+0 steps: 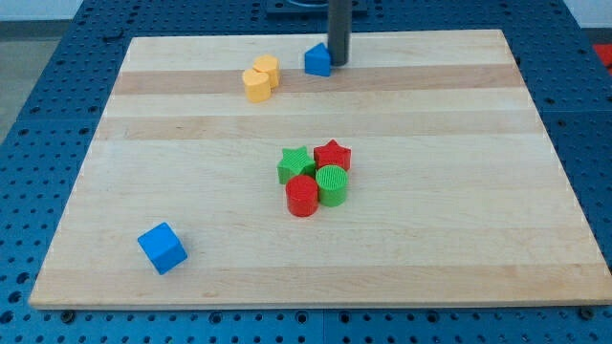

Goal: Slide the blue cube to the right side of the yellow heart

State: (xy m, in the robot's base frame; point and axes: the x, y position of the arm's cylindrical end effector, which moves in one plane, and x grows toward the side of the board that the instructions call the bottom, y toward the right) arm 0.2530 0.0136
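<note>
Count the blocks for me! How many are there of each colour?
Blue: 2, a cube and a small block by my tip
Yellow: 2, two blocks side by side
Green: 2, a star and a cylinder
Red: 2, a star and a cylinder
Total: 8

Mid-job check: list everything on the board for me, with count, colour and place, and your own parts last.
Blue cube: 1, blue, view's bottom left.
Small blue block: 1, blue, view's top centre; shape unclear.
Yellow blocks: 2, yellow, top, left of the small blue block, touching; front one looks like the heart, rear one unclear.
Green star: 1, green, centre cluster.
Red star: 1, red, same cluster.
Red cylinder: 1, red, cluster front.
Green cylinder: 1, green, cluster front right.
Wooden board: 1, light wood.
My tip: 1, dark rod, against the small blue block's right side.
</note>
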